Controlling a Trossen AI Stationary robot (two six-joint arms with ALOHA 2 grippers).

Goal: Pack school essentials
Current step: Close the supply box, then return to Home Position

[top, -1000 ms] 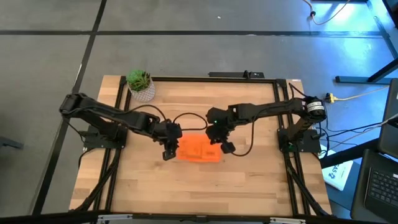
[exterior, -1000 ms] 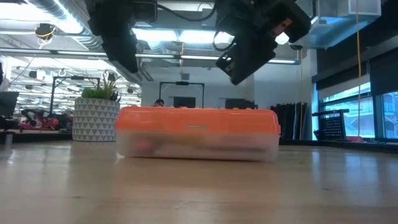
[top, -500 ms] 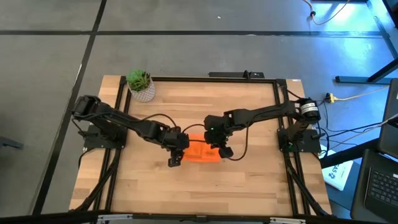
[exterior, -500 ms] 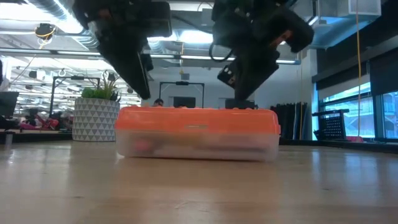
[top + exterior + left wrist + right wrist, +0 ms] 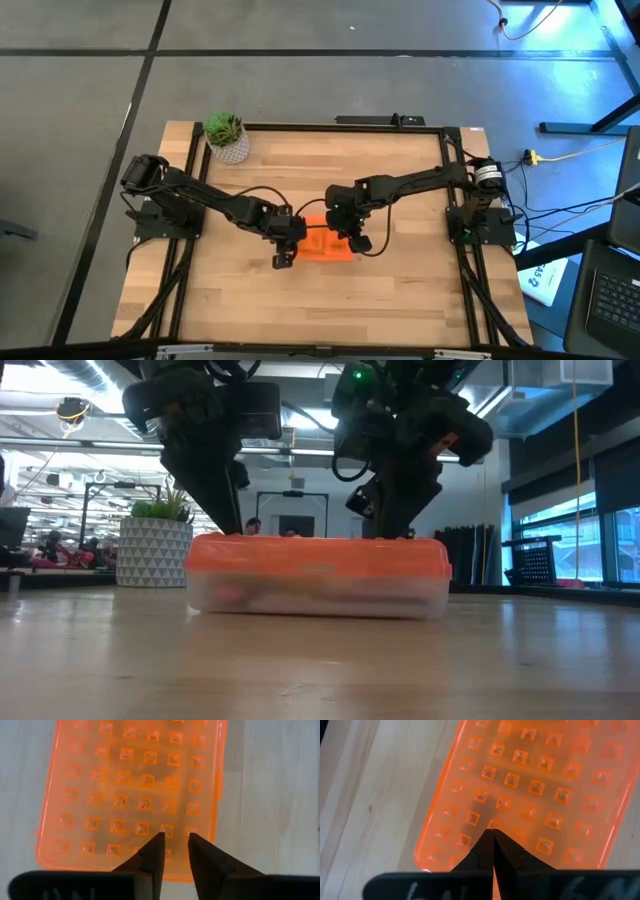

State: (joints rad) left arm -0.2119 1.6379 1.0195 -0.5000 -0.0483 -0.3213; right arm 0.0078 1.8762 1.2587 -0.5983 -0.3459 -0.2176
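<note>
Step judged: press orange lid (image 5: 318,552) shut on clear box (image 5: 318,592).
- Push straight down at both ends, evenly.
- Left pincer (image 5: 175,839) slightly parted, tips on lid near its end.
- Right pincer (image 5: 492,834) closed, empty, tips on lid near opposite end.
- School essentials inside box, blurred through wall, mid surface (image 5: 400,290).
- Plant (image 5: 225,135) at far corner.

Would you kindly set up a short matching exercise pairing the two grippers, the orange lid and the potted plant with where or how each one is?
1. left gripper
2. right gripper
3. orange lid
4. potted plant

a. at the table's far left corner
b. fingers slightly parted over the lid
c. closed on the clear box
d. fingers together on the lid

Pairs: 1-b, 2-d, 3-c, 4-a
</note>
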